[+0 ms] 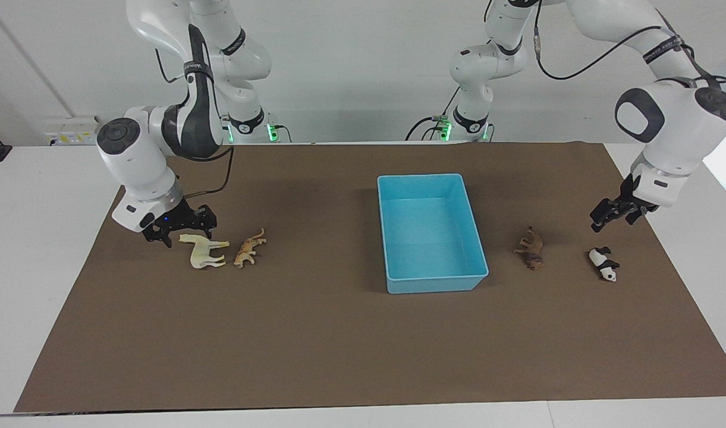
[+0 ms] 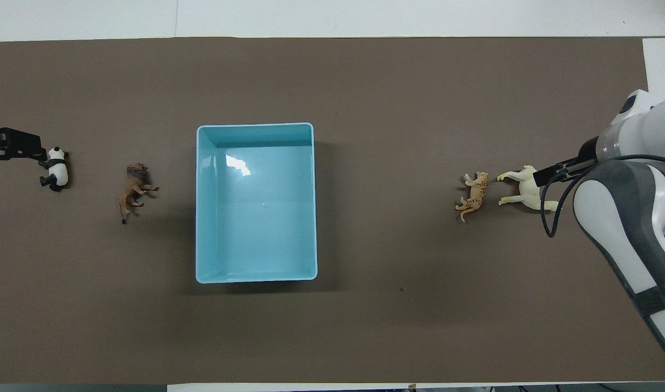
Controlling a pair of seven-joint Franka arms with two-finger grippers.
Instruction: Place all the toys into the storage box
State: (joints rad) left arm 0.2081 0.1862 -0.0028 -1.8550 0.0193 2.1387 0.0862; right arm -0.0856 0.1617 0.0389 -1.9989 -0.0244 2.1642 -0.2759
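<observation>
Blue box point(image 1: 431, 279) empty at middle of table point(image 1: 315, 356), wide bare mat around it. Lion point(image 1: 532, 248) and panda point(image 1: 604, 264) toward left arm's end; cream horse point(image 1: 203, 250) and striped tiger point(image 1: 249, 248) toward right arm's end. Left gripper point(image 1: 613, 215) over panda, fingers fully open. Right gripper point(image 1: 181, 229) low, just beside horse, fingers fully open. Facing view shows left gripper raised off panda; overhead view overlaps them.

Bright even light, soft shadows, glare in storage box point(image 2: 239, 166).
</observation>
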